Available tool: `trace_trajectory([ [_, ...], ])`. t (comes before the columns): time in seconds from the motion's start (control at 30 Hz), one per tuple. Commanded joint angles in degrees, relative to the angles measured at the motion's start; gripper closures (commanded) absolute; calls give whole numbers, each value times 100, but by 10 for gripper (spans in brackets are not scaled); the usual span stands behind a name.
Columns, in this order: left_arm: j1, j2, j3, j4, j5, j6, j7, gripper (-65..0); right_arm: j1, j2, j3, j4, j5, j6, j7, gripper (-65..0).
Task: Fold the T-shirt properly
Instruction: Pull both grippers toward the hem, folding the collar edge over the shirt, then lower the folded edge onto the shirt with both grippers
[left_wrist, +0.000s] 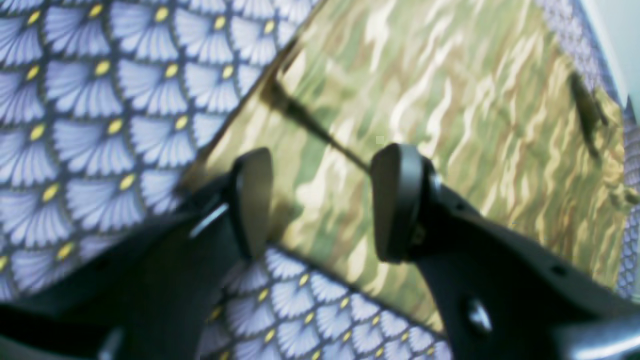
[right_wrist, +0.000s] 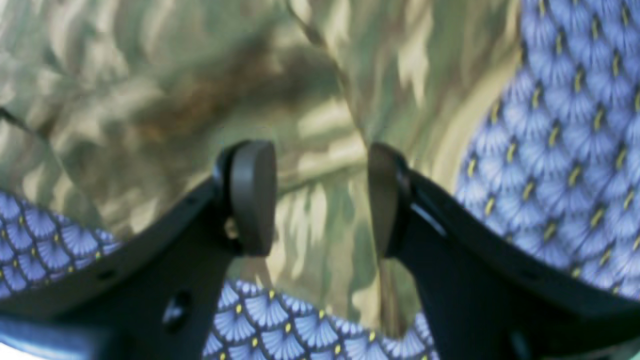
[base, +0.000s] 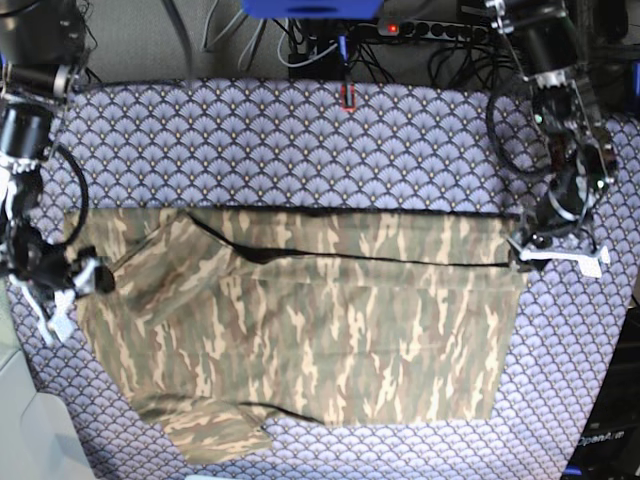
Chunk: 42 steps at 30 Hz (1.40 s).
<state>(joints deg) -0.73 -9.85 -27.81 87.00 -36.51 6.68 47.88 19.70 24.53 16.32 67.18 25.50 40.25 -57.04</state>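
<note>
The camouflage T-shirt (base: 320, 330) lies flat across the purple scallop tablecloth (base: 300, 140), with its far long edge folded over toward the front. One sleeve (base: 210, 430) sticks out at the front left. My left gripper (base: 527, 252) hovers at the shirt's right far corner. In the left wrist view it (left_wrist: 325, 200) is open over the cloth (left_wrist: 425, 100) with nothing between its fingers. My right gripper (base: 95, 278) is at the shirt's left edge. It (right_wrist: 320, 200) is also open, well above the shirt (right_wrist: 150, 100).
Cables and a power strip (base: 440, 30) run behind the table's far edge, beside a small red mark (base: 347, 95). Bare tablecloth (left_wrist: 100, 125) surrounds the shirt on all sides. A pale surface (base: 30, 430) shows past the front left corner.
</note>
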Motion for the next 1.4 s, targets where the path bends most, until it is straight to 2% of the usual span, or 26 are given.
trace_trajectory([
  [0.0,-63,-101,-19,219,-63,-48,-115,-319,56,100,184,109,75,-25,82,-310],
  [0.1,-19,-101,-19,271,-63,-48,-89,-320,-155,100,430,109,75,-25,82,-309],
  [0.4,-28,-259,34,25,-63,-66,-62,-320,-542,267,456,109,48,-25,310,-310],
  [0.5,-28,-259,25,8,-46,-496,-27,-320,-559,329,456,100,48,-25,310,-310],
  [0.6,-37,-259,-10,8,7,-698,140,-321,-639,338,456,91,48,-25,345,-310],
  [0.9,-28,-259,-19,8,7,-716,157,-321,-937,329,491,73,48,-25,662,-310],
  [1.17,-19,-268,-19,8,7,-690,157,-321,-1157,303,905,73,39,-25,671,-310],
  [1.37,42,-268,-19,8,7,-698,149,-321,-1280,206,940,73,39,-25,671,-309],
])
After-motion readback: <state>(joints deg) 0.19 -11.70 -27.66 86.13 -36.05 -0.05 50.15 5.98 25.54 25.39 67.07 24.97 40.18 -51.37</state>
